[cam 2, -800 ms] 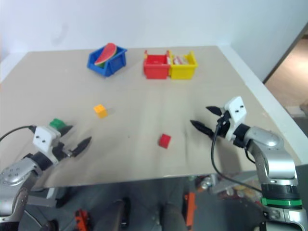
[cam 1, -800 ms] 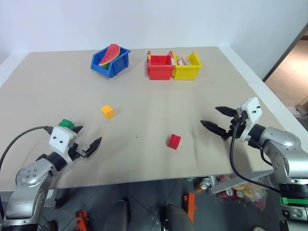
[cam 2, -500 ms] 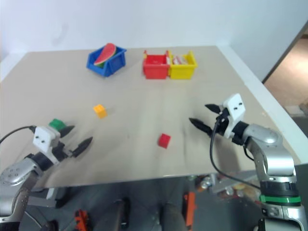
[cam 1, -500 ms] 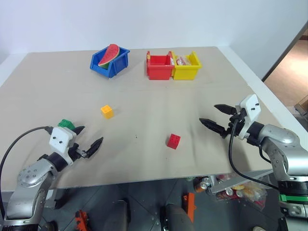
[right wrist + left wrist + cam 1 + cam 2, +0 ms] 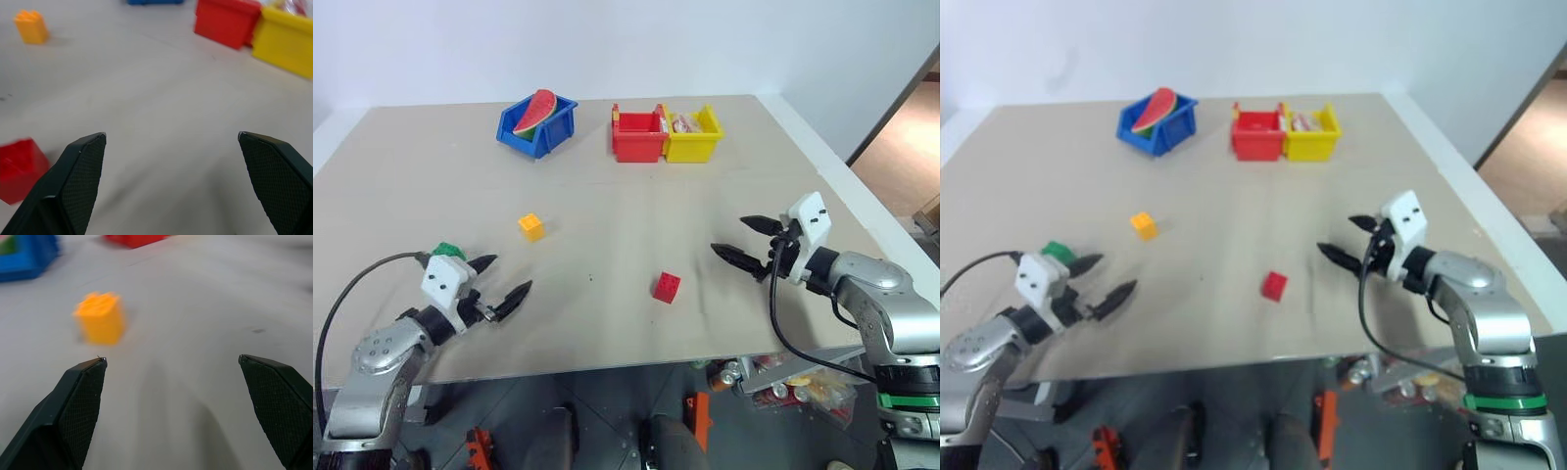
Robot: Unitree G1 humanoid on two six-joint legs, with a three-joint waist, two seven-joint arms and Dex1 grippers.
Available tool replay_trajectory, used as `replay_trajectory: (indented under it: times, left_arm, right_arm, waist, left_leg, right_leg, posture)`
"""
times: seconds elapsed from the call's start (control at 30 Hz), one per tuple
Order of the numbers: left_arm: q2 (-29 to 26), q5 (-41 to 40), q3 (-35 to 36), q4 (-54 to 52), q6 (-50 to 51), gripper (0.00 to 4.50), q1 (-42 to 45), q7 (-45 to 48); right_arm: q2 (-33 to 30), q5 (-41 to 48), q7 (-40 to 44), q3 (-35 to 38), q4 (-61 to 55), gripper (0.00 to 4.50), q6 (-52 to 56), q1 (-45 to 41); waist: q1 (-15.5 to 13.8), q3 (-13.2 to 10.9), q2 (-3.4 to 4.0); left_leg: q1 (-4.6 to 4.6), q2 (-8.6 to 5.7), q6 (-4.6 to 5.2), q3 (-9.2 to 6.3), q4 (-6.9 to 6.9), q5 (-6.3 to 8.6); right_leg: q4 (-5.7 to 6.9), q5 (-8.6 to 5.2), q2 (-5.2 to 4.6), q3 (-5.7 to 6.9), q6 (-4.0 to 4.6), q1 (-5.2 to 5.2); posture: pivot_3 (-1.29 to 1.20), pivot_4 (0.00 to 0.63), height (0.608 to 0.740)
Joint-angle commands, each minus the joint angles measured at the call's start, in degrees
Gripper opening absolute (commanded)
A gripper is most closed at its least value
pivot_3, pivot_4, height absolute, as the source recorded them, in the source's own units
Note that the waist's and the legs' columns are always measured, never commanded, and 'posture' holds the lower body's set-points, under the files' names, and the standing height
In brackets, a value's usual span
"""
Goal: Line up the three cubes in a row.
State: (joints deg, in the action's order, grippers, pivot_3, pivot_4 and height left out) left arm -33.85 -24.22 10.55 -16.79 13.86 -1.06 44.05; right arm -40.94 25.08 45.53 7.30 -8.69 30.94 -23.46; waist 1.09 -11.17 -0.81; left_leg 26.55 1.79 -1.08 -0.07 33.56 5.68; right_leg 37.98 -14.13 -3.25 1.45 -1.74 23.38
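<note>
Cubes unaligned, all three well apart on the table (image 5: 607,196): yellow-orange cube (image 5: 531,226) mid-left, green cube (image 5: 447,252) near the front-left edge just behind the left gripper (image 5: 501,286), red cube (image 5: 668,287) centre-front. Both claws spread wide, holding nothing. Right gripper (image 5: 744,242) hangs to the right of the red cube, pointing its way, so I'd judge red is the first pick. Suggest: straddle the cube square across flat faces, not corners; close only once it sits centred between the fingers. Choose a row line well clear of the front edge. Left wrist view has the yellow-orange one ahead, off toward one finger; re-centre before closing.
</note>
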Motion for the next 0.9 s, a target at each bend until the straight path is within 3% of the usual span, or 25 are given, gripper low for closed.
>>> replay_trajectory:
  times: [0.03, 0.2, 0.47, 0.9]
  left_arm:
    - [-3.7, -2.9, -4.0, -4.4, 1.3, 4.47, 1.2, 8.2]
    - [-6.5, -4.9, -8.7, -4.8, 4.0, 4.47, 4.2, 14.5]
    - [-6.5, -5.5, -12.0, -5.4, 5.2, 4.47, 7.1, 17.8]
    - [-5.6, -4.9, -12.4, -4.5, 4.9, 4.47, 8.9, 17.3]
  right_arm:
    - [0.5, 2.9, 2.2, -3.0, -8.4, 4.50, 1.7, -1.4]
    - [1.0, 3.4, 5.0, -8.4, -13.1, 4.50, 2.6, 3.3]
    - [2.6, 0.2, 4.2, -9.7, -9.5, 4.50, -0.8, 5.0]
    - [5.3, -4.3, 5.4, -13.1, -3.1, 4.50, -5.6, 6.5]
  waist:
    - [0.0, 0.0, 0.00]
    - [-0.1, 0.0, -0.01]
    - [0.0, 0.0, -0.02]
    - [0.0, 0.0, -0.02]
  left_leg:
    - [0.00, 0.02, 0.00, 0.00, 0.00, 0.00]
    - [0.00, 0.07, 0.05, -0.03, -0.03, 0.04]
    - [-0.01, 0.04, 0.01, 0.07, 0.05, 0.08]
    - [0.00, 0.06, 0.09, 0.09, 0.05, 0.03]
  right_leg:
    - [0.00, 0.00, 0.02, 0.00, 0.00, -0.01]
    - [0.00, -0.12, 0.02, 0.05, 0.06, -0.02]
    - [0.00, -0.08, -0.06, -0.03, -0.05, -0.02]
    - [0.00, -0.06, 0.08, -0.02, 0.00, -0.03]
  posture:
    - [0.00, 0.150, 0.740]
    - [0.00, 0.150, 0.740]
    - [0.00, 0.150, 0.740]
    - [0.00, 0.150, 0.740]
